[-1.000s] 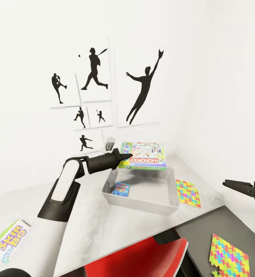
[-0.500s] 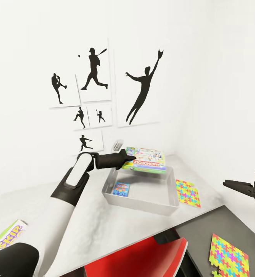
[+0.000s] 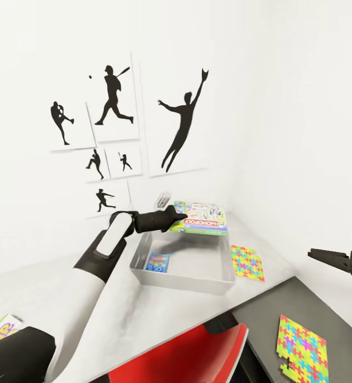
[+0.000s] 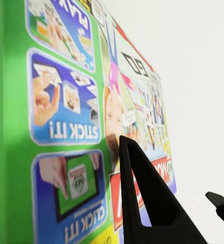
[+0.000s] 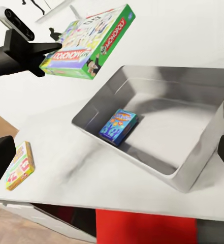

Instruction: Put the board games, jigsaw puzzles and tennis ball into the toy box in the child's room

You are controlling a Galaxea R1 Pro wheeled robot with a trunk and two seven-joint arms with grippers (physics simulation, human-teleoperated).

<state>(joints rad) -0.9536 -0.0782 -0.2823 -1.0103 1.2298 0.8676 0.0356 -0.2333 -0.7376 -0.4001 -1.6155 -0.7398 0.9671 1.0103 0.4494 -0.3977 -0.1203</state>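
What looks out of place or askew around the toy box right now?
The Monopoly box is off the table, tilted in the left gripper above the toy box's far rim. One jigsaw puzzle lies on the dark side table.

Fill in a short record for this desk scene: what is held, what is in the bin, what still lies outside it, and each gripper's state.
held: Monopoly box, gripped by left gripper above the toy box's far end
in toy box: small blue box
outside: jigsaw on pale table; second jigsaw on dark side table; Skip-Bo box
right gripper: open, empty
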